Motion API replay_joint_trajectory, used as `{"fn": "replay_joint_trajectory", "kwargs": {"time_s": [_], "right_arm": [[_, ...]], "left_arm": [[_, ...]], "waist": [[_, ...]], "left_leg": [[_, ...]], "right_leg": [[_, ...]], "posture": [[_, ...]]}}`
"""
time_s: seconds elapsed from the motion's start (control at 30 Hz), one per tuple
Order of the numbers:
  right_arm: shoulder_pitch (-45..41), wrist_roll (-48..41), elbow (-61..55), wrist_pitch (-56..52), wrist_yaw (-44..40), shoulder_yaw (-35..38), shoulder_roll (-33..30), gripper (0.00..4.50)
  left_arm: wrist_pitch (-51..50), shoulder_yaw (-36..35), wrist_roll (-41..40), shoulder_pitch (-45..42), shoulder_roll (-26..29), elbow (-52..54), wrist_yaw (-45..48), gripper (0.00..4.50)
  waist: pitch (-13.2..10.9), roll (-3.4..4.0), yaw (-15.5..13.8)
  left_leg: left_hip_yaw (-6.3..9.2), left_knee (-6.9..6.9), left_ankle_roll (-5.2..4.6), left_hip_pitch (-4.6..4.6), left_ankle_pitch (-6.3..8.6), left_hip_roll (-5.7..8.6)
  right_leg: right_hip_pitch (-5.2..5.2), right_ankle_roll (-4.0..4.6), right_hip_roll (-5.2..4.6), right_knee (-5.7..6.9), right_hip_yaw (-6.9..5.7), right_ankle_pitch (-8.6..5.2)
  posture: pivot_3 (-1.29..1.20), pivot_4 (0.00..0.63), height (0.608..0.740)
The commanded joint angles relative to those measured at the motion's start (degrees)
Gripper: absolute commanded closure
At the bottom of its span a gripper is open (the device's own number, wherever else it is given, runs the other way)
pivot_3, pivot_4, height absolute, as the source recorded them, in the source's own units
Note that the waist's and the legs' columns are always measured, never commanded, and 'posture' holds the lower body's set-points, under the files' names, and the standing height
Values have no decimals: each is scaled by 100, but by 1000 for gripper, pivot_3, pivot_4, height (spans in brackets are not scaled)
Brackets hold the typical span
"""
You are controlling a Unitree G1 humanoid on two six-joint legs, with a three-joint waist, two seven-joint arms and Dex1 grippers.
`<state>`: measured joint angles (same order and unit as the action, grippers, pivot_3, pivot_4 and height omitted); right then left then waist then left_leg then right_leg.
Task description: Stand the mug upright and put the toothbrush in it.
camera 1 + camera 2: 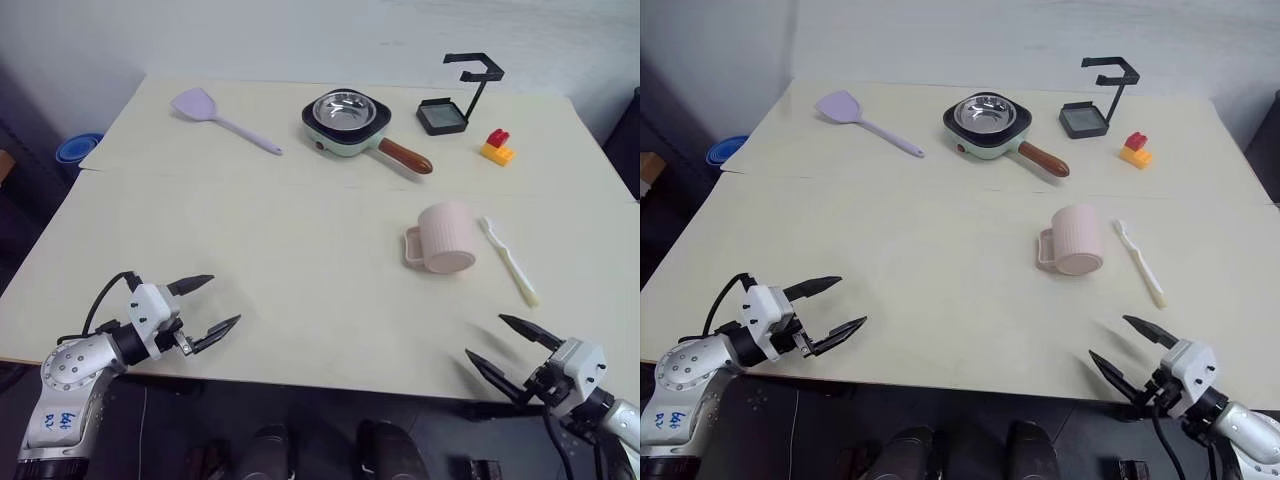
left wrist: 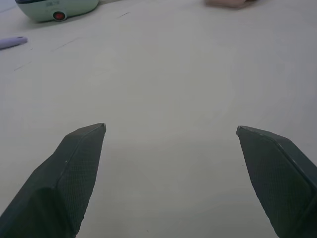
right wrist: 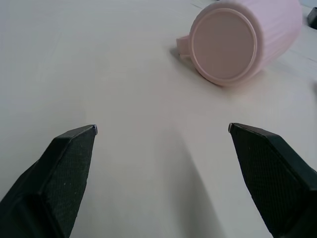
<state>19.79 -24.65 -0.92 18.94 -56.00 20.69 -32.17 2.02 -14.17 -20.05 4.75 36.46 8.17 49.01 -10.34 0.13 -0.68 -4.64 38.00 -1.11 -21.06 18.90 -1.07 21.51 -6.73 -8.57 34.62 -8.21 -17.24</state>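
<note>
Both grippers are gaping wide, holding nothing: left gripper [image 1: 213,305] well left of the mug [image 1: 445,237], right gripper [image 1: 500,347] nearer it. Mug is lying sideways, mouth hidden, toothbrush [image 1: 509,260] just right.

Pink mug [image 1: 445,236] on its side beside toothbrush [image 1: 509,261].

A pale cream table [image 1: 250,250] fills most of the scene. Along its far edge lie a lilac spatula [image 1: 218,117] at the left, then a mint-green pan [image 1: 348,124] with a shiny metal inside and a brown handle [image 1: 405,156], then a black wire stand [image 1: 460,95] on a square base. Just right of the stand sit two toy blocks [image 1: 497,146] — red stacked on yellow. A blue bowl-like object [image 1: 76,148] sits off the table's left side.
</note>
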Motion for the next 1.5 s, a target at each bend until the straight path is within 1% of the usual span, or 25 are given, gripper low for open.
{"fn": "replay_joint_trajectory", "kwargs": {"time_s": [0.03, 0.3, 0.53, 0.7, 0.8, 0.87, 0.9, 0.93, 1.0, 1.03, 1.1, 1.17, 1.23, 1.27, 1.3, 1.37, 1.4, 1.47, 1.5], "right_arm": [[-28, -66, 267, 349, -152, 69, 55, 50], [-117, -81, 587, 623, -288, 29, 88, 50], [-175, -95, 597, 658, -281, 1, 95, 50], [-221, -158, 272, 459, -203, -64, 74, 50], [-239, -338, -373, -54, -138, -171, -49, 50], [-256, -513, -987, -732, -6, -259, -262, 50], [-297, -558, -1399, -1321, 190, -316, -486, 50], [-360, -665, -1823, -2047, 416, -384, -769, 50], [-744, -1145, -2625, -3583, 1138, -493, -1277, 50], [-1078, -1637, -2907, -4368, 1528, -542, -1516, 50], [-2058, -2531, -3204, -5763, 2218, -718, -1902, 50], [-2887, -3165, -3279, -6790, 2707, -920, -2101, 50], [-4135, -3576, -3127, -7883, 3276, -1465, -1948, 50], [-4726, -3609, -2970, -8472, 3604, -1785, -1774, 50], [-5107, -3622, -2841, -8883, 3839, -1980, -1640, 50], [-5764, -3225, -2386, -9520, 4582, -2272, -990, 50], [-6016, -2821, -2187, -9551, 4864, -2506, -770, 50], [-6375, -2202, -1945, -9671, 5269, -2839, -519, 50], [-6482, -2010, -1897, -9737, 5366, -2908, -435, 50]], "left_arm": [[58, -55, -72, -78, 64, 53, 71, 0], [-65, -83, -244, -132, 43, 14, 192, 0], [-57, -61, -290, -193, 29, -86, 272, 0], [-22, -40, -308, -275, 10, -195, 333, 0], [-61, -33, -391, -318, -12, -227, 411, 0], [-242, -70, -620, -332, 24, -195, 573, 0], [-516, -145, -1041, -305, 91, -88, 854, 0], [-658, -180, -1229, -296, 170, -9, 1022, 0], [-935, -193, -1518, -321, 320, 143, 1280, 0], [-1047, -196, -1607, -369, 343, 197, 1294, 0], [-1198, -176, -1709, -466, 351, 277, 1285, 0], [-1269, -151, -1711, -510, 350, 319, 1299, 0], [-1284, -83, -1648, -538, 311, 336, 1295, 0], [-1247, -47, -1590, -543, 278, 313, 1295, 0], [-1220, -18, -1546, -552, 251, 294, 1289, 0], [-1159, 33, -1473, -568, 188, 234, 1273, 0], [-1125, 37, -1451, -576, 150, 222, 1244, 0], [-1059, 37, -1413, -569, 92, 228, 1189, 0], [-1025, 31, -1393, -558, 64, 236, 1165, 0]], "waist": [[0, 0, 0], [0, 0, 0], [0, 0, 0], [0, 1, 0], [0, 1, 0], [0, 2, 5], [0, 3, 6], [-1, 4, 18], [-1, 3, 40], [-1, 3, 54], [-2, 4, 79], [-2, 5, 72], [-2, 3, 70], [-3, 4, 77], [-3, 4, 81], [-2, 1, 86], [0, -2, 85], [1, -3, 78], [0, -3, 75]], "left_leg": [[-1, 0, -1, 1, 0, 0], [-2, 1, -1, 1, 1, 0], [-4, 1, -1, 2, 1, 0], [-5, 1, -1, 3, 1, 0], [-6, 1, -1, 4, 1, -1], [-6, 2, 0, 3, 0, -2], [-7, 3, -1, 3, 1, -2], [-8, 4, -1, 3, 1, -2], [-9, 10, -1, 0, 1, -5], [-6, 14, 0, -2, 2, -10], [-5, 19, 1, -2, 3, -16], [-2, 21, 6, -4, 6, -22], [4, 18, 19, -12, 14, -40], [5, 20, 24, -16, 16, -44], [2, 20, 25, -23, 17, -43], [-5, 20, 25, -29, 17, -39], [-7, 20, 25, -29, 16, -39], [-34, 23, 22, -34, 16, -34], [-57, 28, 14, -52, 12, -25]], "right_leg": [[0, 0, 0, 0, 1, 0], [0, 0, -1, 1, 3, 0], [0, 0, 0, 2, 6, 0], [3, 0, 0, 4, 8, 0], [3, 0, 0, 6, 9, 0], [3, 0, 0, 8, 10, 0], [5, 0, 0, 10, 13, 0], [6, 0, -1, 11, 16, 0], [9, 0, -2, 14, 39, 0], [9, 2, -1, 14, 49, 0], [10, 6, -2, 11, 57, 2], [12, 12, -9, -12, 59, 1], [10, 22, -2, -7, 51, -3], [12, 27, 6, -9, 48, -5], [22, 29, 8, -6, 48, -7], [34, 33, 23, 3, 46, -9], [35, 33, 25, 4, 45, -9], [54, 32, 28, 20, 41, -9], [87, 29, 19, 43, 46, -7]], "posture": [[0, 150, 740], [0, 150, 740], [0, 150, 740], [0, 150, 740], [0, 150, 740], [0, 150, 740], [0, 150, 740], [0, 150, 740], [0, 150, 740], [0, 150, 740], [0, 150, 740], [0, 150, 740], [0, 150, 740], [0, 150, 740], [0, 150, 740], [0, 150, 740], [0, 150, 740], [0, 150, 740], [0, 150, 740]]}}
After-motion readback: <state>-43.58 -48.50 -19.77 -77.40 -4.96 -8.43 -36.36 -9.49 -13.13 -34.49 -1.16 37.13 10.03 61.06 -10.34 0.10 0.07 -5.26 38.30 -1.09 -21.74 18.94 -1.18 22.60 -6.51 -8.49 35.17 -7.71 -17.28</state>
